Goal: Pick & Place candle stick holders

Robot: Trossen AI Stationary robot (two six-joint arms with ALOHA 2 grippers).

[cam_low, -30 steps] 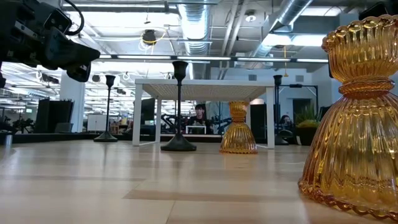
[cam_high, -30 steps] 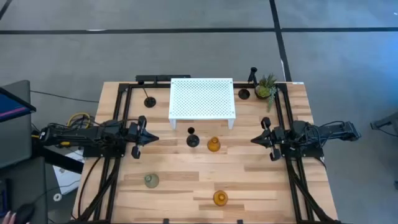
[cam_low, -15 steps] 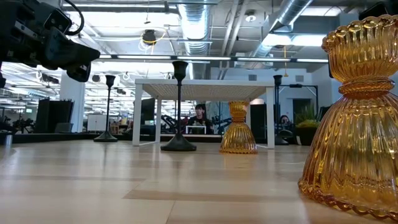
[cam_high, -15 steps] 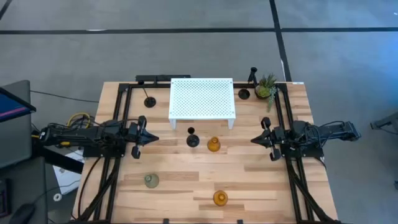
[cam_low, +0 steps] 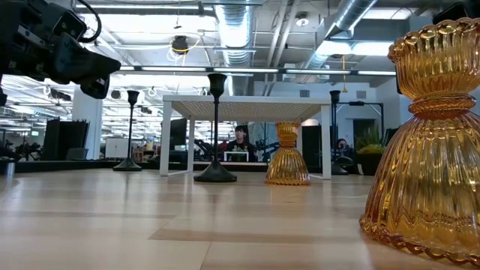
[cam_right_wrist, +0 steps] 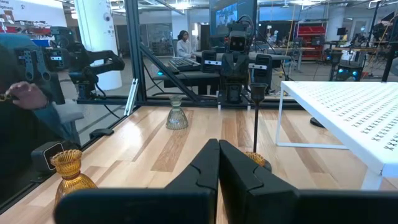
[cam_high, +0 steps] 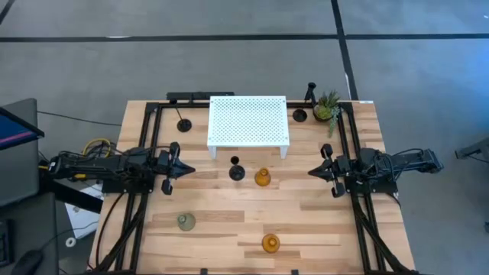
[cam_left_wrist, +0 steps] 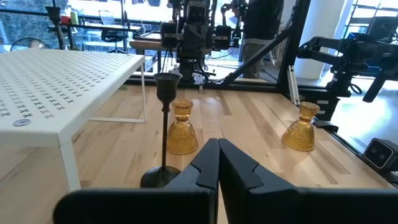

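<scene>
Six candle stick holders stand on the wooden table by their bases. Black ones are at the far left point(cam_high: 183, 124), in the middle point(cam_high: 236, 173) and at the far right point(cam_high: 299, 115). An amber glass one point(cam_high: 262, 178) stands beside the middle black one. Another amber one point(cam_high: 270, 243) stands near the front edge, and a grey-green one point(cam_high: 186, 222) at the near left. My left gripper point(cam_high: 187, 170) is shut at the left side, above the table and pointing inward. My right gripper point(cam_high: 312, 173) is shut at the right side, facing it. Neither holds anything.
A white perforated stand point(cam_high: 248, 122) sits on legs at the far middle, with a small potted plant point(cam_high: 327, 107) at the far right corner. Black frame rails point(cam_high: 150, 137) run along both sides. In the right wrist view, a person's hand point(cam_right_wrist: 18, 93) shows beyond the table.
</scene>
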